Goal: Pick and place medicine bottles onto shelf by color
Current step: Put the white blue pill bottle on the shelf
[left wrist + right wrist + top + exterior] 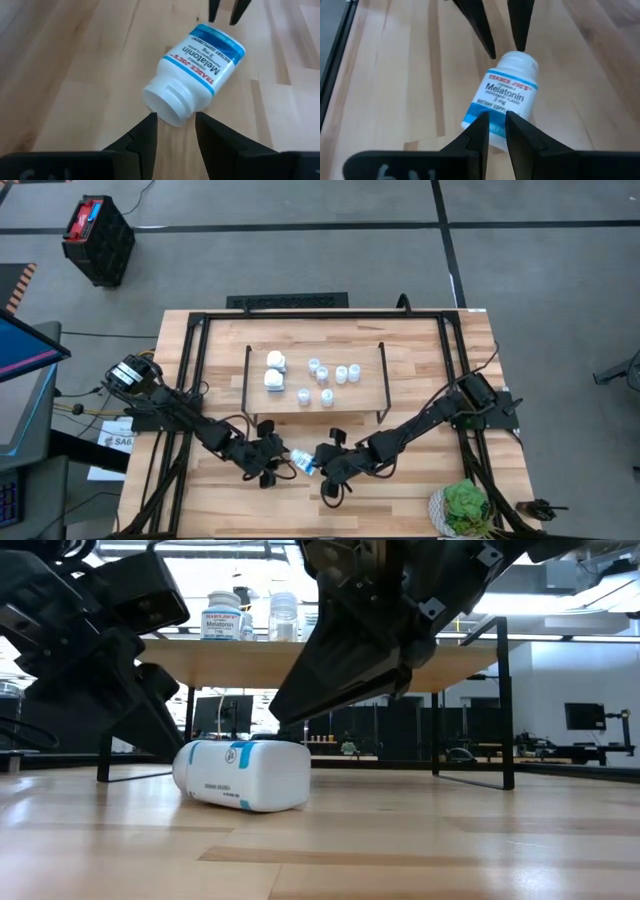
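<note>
Grey floor surrounds the pale wooden bench (420, 480), on which a low light-wood shelf (360, 396) on thin black metal legs stands toward the far side. On that shelf the sorting looks well advanced: two chunky white medicine bottles (275, 370) with blue-banded labels sit together at one end, and about six smaller translucent bottles with pale tops (330, 378) are spread beside them toward the middle, so the two kinds occupy separate parts of the board. One item is left off the shelf, a white plastic melatonin bottle with a blue band on its label (302, 461), lying on its side on the bench in front of the shelf, between the two arms. The left hand (175, 121) is down at the bench with its dark fingers narrowly parted, tips just at the bottle's capped neck; whether they touch or clasp it cannot be told. The right hand (496, 119) is at the bottle's opposite, flat end, its fingers also only narrowly apart, tips over the label's lower edge, gripping nothing that shows. Judging from this, the last white bottle has yet to be lifted and set beside the other two white ones, and then the task would appear finished
</note>
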`<state>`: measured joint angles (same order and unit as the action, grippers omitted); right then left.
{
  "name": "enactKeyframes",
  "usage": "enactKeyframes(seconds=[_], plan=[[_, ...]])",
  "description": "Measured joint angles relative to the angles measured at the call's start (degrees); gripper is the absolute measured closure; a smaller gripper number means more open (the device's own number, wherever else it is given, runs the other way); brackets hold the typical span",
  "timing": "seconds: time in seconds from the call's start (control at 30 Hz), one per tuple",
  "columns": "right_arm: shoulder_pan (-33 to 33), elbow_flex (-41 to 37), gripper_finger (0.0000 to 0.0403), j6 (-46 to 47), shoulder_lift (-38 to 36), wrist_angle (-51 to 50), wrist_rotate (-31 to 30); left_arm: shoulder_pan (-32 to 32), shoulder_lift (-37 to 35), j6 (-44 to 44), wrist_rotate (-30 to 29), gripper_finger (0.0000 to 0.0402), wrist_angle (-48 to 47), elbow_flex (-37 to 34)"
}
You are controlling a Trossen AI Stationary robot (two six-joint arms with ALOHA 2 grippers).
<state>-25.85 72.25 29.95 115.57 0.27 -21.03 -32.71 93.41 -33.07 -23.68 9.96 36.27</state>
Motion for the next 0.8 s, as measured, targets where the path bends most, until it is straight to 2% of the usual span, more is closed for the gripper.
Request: enactKeyframes(seconds=[0.13, 0.6, 0.8], plan=[[0.2, 0.0, 0.0317, 0.0, 0.0, -0.11, 0.23, 0.72, 0.0, 1.67, 1.15, 0.0282, 0.07, 0.0], [0.07, 0.02, 0.0317, 2.99, -0.02, -5.3, 1.67, 0.93, 0.0, 3.92, 11.86, 0.0282, 4.92, 0.0], [0.14, 0.02, 0.0317, 3.08, -0.07, -5.45, 3.3, 0.9, 0.0, 3.94, 11.18, 0.0282, 5.53, 0.0]])
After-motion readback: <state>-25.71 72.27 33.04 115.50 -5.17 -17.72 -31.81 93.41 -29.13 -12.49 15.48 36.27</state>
